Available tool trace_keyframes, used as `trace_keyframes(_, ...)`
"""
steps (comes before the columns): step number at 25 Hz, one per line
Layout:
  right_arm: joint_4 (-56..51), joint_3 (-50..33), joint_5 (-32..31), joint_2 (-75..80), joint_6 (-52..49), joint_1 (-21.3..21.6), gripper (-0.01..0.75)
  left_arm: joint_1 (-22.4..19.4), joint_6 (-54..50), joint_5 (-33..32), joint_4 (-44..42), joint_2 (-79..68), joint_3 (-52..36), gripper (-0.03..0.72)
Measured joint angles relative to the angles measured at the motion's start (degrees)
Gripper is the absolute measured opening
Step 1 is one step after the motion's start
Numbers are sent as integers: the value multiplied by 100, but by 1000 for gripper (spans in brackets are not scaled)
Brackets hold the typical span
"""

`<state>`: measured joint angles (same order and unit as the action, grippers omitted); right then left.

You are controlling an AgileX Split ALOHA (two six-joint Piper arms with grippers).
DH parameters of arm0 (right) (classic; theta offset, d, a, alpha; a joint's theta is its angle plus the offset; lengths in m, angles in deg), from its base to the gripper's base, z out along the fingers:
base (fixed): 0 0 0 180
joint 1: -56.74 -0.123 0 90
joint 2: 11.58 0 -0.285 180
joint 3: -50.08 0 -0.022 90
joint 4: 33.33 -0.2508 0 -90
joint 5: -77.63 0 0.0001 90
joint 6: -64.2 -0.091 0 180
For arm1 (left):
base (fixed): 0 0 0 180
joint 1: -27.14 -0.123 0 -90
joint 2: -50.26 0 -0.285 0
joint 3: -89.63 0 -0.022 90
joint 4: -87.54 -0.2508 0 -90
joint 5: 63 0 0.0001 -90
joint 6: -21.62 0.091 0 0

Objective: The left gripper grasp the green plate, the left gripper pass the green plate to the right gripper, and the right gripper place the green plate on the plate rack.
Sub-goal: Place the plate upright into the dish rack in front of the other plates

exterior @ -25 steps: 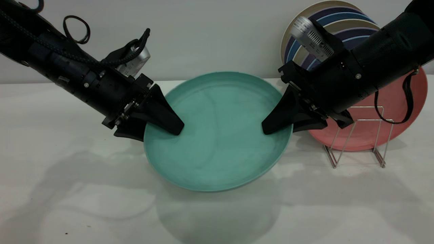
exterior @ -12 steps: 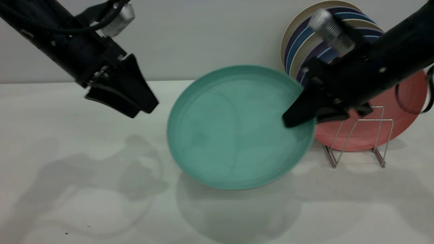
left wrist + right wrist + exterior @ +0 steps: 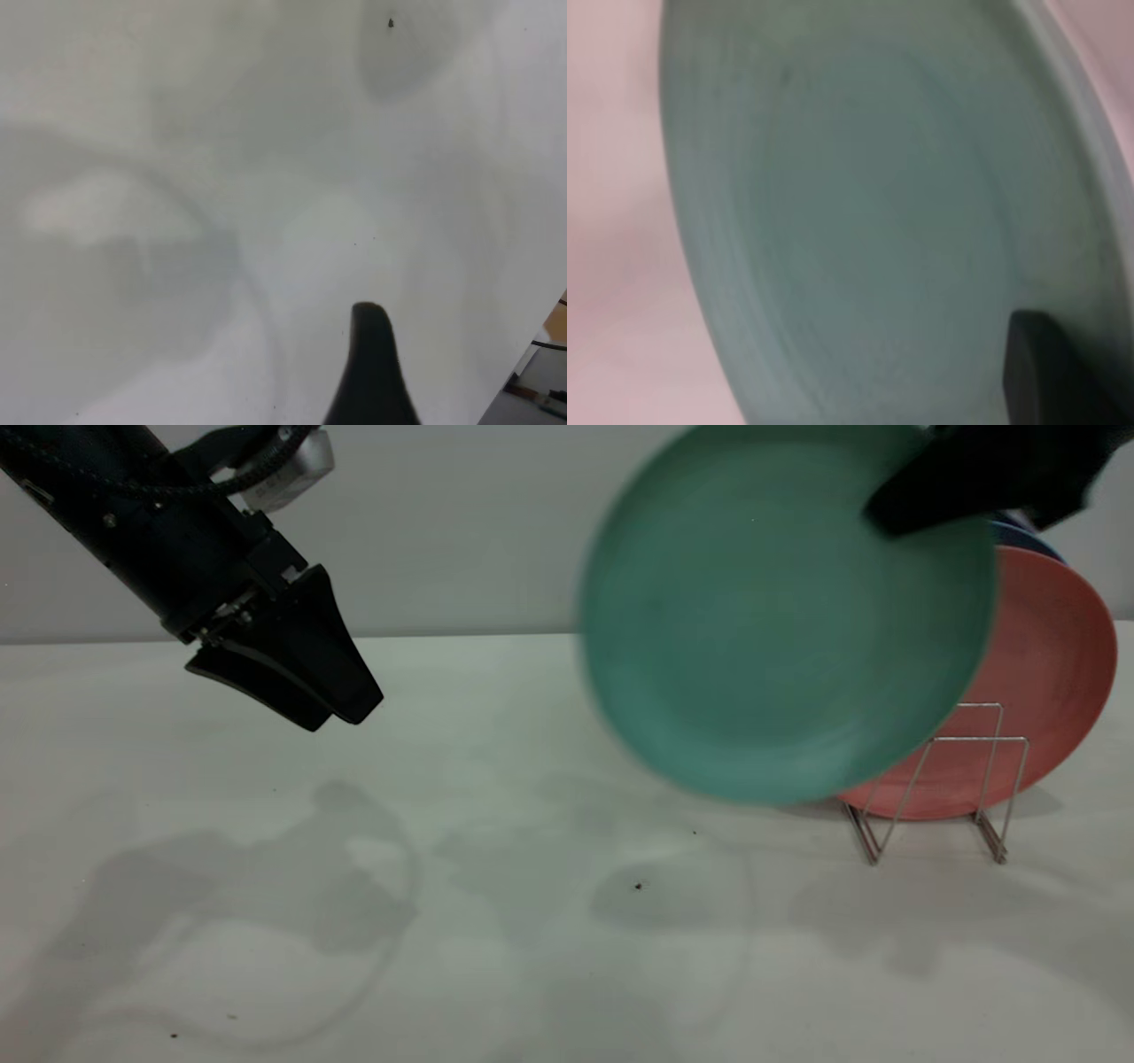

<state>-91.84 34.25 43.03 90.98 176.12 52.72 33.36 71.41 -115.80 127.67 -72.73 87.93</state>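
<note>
The green plate (image 3: 780,620) hangs in the air at the upper right, tilted nearly upright and facing the camera. My right gripper (image 3: 879,517) is shut on its upper right rim, and the arm runs off the top edge. In the right wrist view the green plate (image 3: 859,221) fills the picture, with one black finger (image 3: 1041,376) lying on its face. The plate's lower edge overlaps the wire plate rack (image 3: 939,779) from the front and above. My left gripper (image 3: 335,719) hovers over the table at the upper left, open and holding nothing. One of its fingers (image 3: 372,363) shows over the bare table.
A salmon-pink plate (image 3: 1054,664) stands in the rack behind the green one. A sliver of a blue plate (image 3: 1028,536) shows behind it against the wall. The white table (image 3: 532,939) carries shadows and a few dark specks (image 3: 638,886).
The left gripper let go of the plate and drew back up and to the left. The right gripper took the plate over in the air and carried it up and right, tipping it upright in front of the rack.
</note>
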Motion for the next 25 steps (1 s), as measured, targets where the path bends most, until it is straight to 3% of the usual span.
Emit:
trace_keyframes(3,36,0,729,-115,428,175,58,0,-5,-13,-2,0,0,589)
trace_keyframes(6,173,0,1066,-128,565,379,62,0,-11,-20,-6,0,0,589)
trace_keyframes(14,596,0,1054,-128,754,795,65,0,-15,-20,8,0,0,589)
trace_keyframes(25,757,-17,870,-17,892,854,69,0,-17,-15,95,0,0,589)
